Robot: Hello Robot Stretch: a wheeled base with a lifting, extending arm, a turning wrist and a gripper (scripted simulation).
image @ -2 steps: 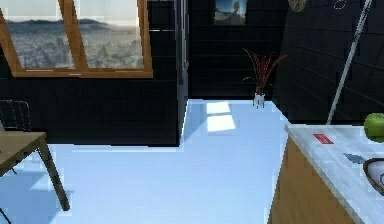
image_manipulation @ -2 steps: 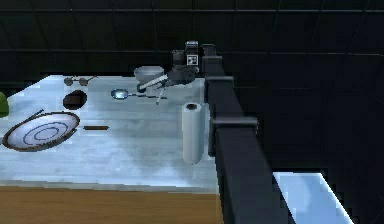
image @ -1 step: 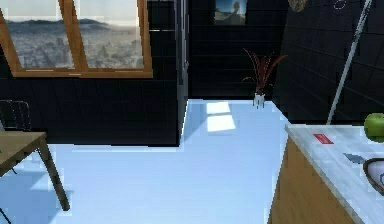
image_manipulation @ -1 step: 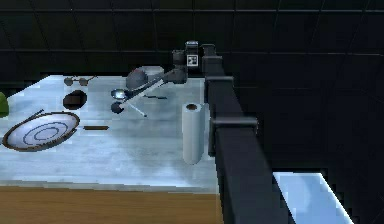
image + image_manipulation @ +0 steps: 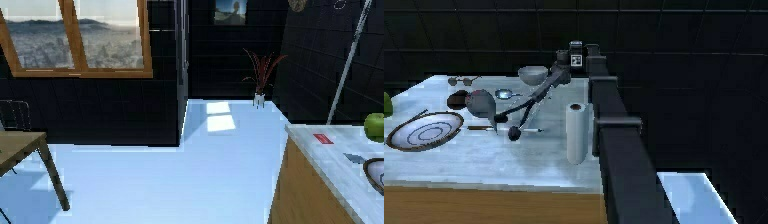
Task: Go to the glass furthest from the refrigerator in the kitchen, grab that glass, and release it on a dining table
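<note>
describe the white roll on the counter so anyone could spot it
Start at the pale counter. Near its right end, beside the dark arm, stands the white roll. It alone is tall and upright; its neighbours are low dishes.

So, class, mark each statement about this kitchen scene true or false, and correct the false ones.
1. A round white plate with dark rings lies on the pale marble countertop. True.
2. The white paper towel roll lies on its side. False: it stands upright on the countertop.
3. The potted plant with reddish leaves stands on a table. False: it stands on the pale blue floor by the dark tiled wall.
4. A round green apple sits on the countertop. True.
5. The claw hangs above bare floor. False: it is seen against the countertop.
</note>
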